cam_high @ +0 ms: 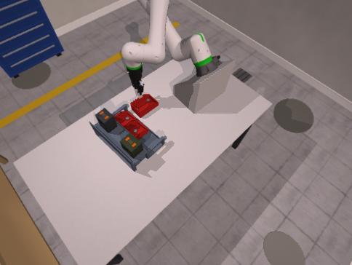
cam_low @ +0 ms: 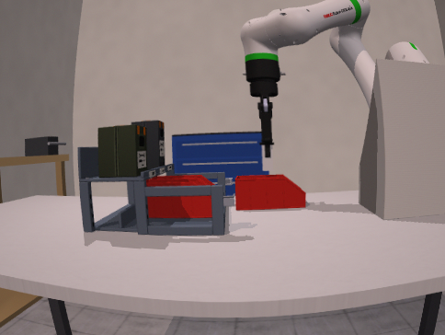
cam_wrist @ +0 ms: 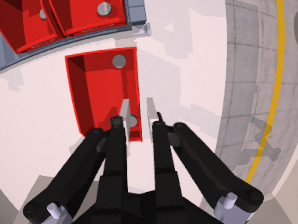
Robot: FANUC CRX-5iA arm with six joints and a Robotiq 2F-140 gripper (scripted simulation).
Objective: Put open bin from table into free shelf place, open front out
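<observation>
The red open bin (cam_high: 145, 105) (cam_low: 268, 192) (cam_wrist: 100, 90) stands level on the white table (cam_high: 91, 189), just beside the grey shelf (cam_high: 136, 165) (cam_low: 87, 193). Small grey parts (cam_wrist: 119, 62) lie in it. My gripper (cam_high: 140, 91) (cam_low: 268, 152) (cam_wrist: 138, 107) points straight down and hangs a little above one of the bin's long side walls. Its fingers stand a narrow gap apart with nothing between them. Two more red bins (cam_high: 125, 119) (cam_high: 137, 129) stand side by side on the shelf. A bare grey place (cam_high: 153, 140) shows at the row's end.
A black box (cam_high: 105, 119) and an olive box (cam_high: 131, 144) (cam_low: 117, 151) stand on the shelf's upper board. A large grey block (cam_high: 207, 87) (cam_low: 405, 147) holds the arm's base at the table's far side. A blue cabinet (cam_high: 25, 33) stands on the floor beyond.
</observation>
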